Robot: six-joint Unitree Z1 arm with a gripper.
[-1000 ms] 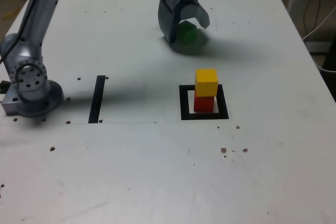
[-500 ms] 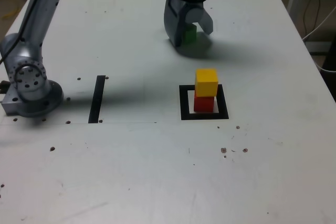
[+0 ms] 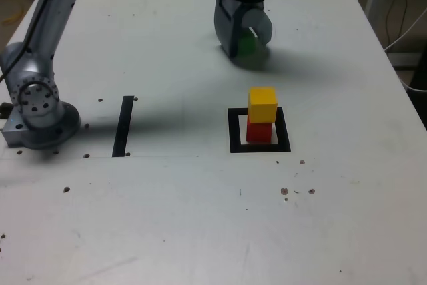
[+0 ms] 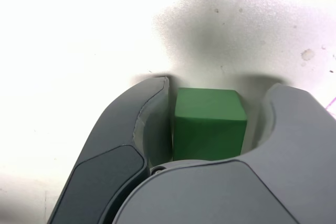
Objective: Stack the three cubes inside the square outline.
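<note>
The white desk (image 3: 200, 218) fills nearly all of the exterior view, marked with small dark specks. At the exterior view's left stands the grey arm base (image 3: 37, 108), its link rising out of the top of the picture. Near it lies a narrow black strip (image 3: 123, 125), flat on the desk. Toward the exterior view's right lies the square outline (image 3: 233, 139), a thick black frame with a white centre. Inside it stands the red cube (image 3: 259, 132), and the yellow cube (image 3: 262, 104) sits squarely on top of it. At the far side of the desk, well apart from that pair, the gripper (image 3: 244, 41) points down at the desk surface. The green cube (image 4: 209, 123) sits between its fingers (image 4: 123, 145) on the desk. In the wrist view one finger lies right against a side of the cube, while a thin shadowed gap seems to remain at the other, so the fingers are drawn in close around the cube, but a firm pinch cannot be told.
</note>
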